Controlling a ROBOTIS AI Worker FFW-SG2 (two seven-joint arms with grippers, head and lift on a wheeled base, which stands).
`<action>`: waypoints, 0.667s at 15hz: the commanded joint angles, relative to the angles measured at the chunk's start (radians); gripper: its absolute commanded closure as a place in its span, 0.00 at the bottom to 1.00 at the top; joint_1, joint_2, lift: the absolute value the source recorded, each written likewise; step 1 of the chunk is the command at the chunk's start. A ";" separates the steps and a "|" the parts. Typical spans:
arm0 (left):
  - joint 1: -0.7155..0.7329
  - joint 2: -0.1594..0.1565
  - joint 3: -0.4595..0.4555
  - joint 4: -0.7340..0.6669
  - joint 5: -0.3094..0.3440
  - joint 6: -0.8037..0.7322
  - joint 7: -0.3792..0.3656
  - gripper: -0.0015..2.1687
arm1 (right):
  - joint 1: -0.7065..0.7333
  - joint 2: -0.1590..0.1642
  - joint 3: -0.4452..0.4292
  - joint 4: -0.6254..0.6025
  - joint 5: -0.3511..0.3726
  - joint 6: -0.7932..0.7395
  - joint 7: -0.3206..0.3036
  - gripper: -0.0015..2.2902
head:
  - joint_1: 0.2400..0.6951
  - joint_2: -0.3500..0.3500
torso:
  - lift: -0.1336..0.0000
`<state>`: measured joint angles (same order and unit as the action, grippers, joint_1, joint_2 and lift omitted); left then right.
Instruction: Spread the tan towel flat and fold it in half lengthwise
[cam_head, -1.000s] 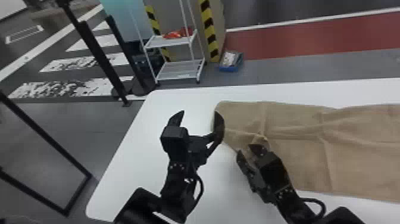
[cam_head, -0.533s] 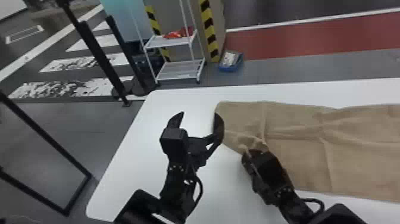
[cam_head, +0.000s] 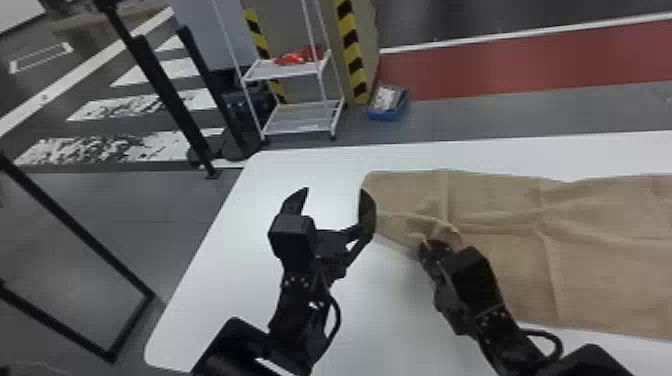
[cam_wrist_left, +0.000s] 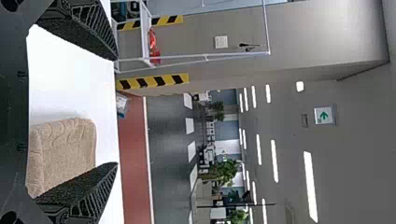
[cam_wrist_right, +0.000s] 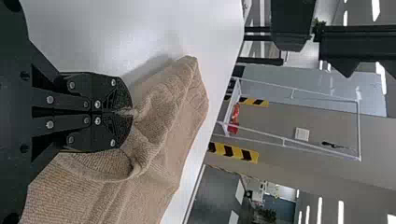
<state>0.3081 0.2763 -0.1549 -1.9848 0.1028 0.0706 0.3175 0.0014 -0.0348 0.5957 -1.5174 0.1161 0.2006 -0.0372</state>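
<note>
Nearest me, by the towel's near left corner, the right gripper has its two fingers closed together on a pinch of the tan towel, the cloth gathering into a small bunch and curling in a loop beside them. Just off the towel's left end, the left gripper is spread wide, empty. From that pinched corner the towel stretches away to the right across the white desk, lying mostly flat, with creases running along and across it. Beyond the towel's far edge comes a bare strip of desk, then, on the floor, a blue bin. Farther left past the towel stands a white rack, something red on its upper shelf.
</note>
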 joint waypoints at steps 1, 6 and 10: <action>-0.007 0.001 0.000 0.001 0.000 0.002 0.000 0.04 | 0.012 -0.007 -0.017 -0.056 -0.013 -0.008 -0.001 0.70 | 1.00 0.99 | 0.04; -0.032 0.004 0.003 0.000 0.005 0.002 0.003 0.04 | 0.023 -0.023 0.015 -0.201 -0.064 0.244 0.014 0.70 | 1.00 0.97 | 0.04; -0.040 0.008 0.003 -0.003 0.012 0.005 0.002 0.04 | 0.035 -0.022 0.081 -0.254 -0.073 0.271 0.003 0.64 | 1.00 1.00 | 0.04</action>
<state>0.2689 0.2825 -0.1517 -1.9858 0.1131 0.0758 0.3196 0.0328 -0.0569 0.6646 -1.7509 0.0451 0.4698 -0.0285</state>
